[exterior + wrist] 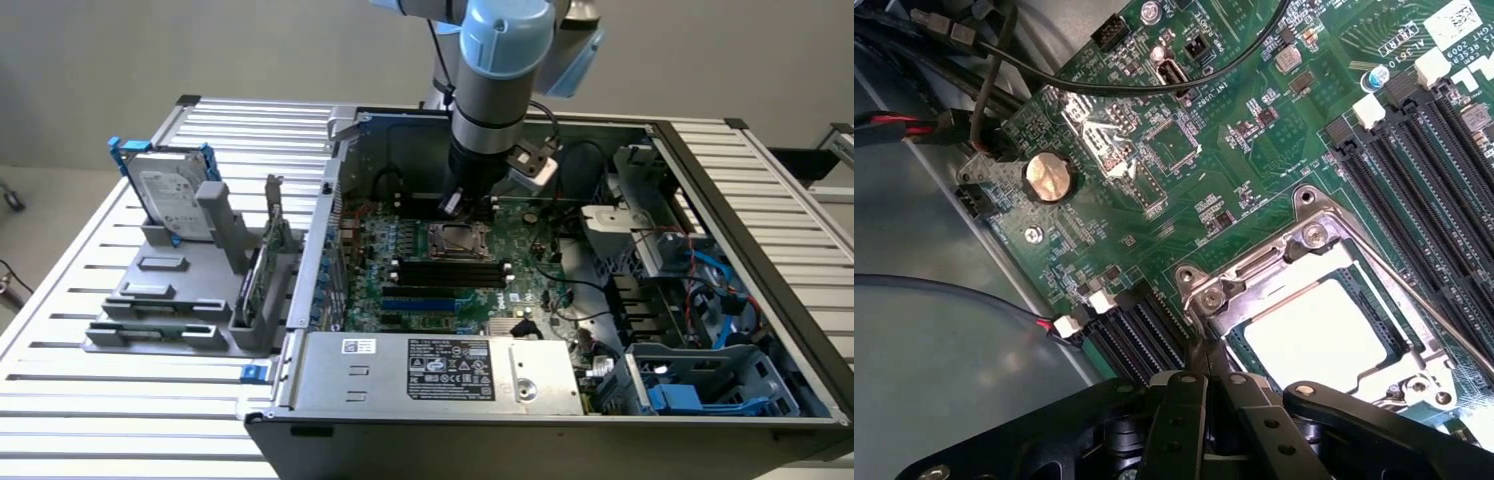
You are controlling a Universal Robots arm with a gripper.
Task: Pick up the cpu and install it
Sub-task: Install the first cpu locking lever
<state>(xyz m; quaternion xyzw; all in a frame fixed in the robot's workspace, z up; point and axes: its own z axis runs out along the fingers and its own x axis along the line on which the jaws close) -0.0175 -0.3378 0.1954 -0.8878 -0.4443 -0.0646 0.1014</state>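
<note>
The cpu [1319,330], a flat square chip with a pale silver top, lies inside the metal-framed socket [1309,238] on the green motherboard [1154,150]. My gripper [1206,368] is shut, its black fingers pressed together with nothing between them. The tips sit at the socket frame's corner, beside the cpu. In the exterior view the arm reaches down into the open computer case, and the gripper [451,207] hangs just behind the socket [454,240].
Black memory slots [1424,170] run beside the socket. A coin cell [1047,177] and black cables [984,70] lie near the case wall. Outside the case, a silver hard drive [174,190] stands on a grey fixture [160,300]. The power supply [441,370] closes the case front.
</note>
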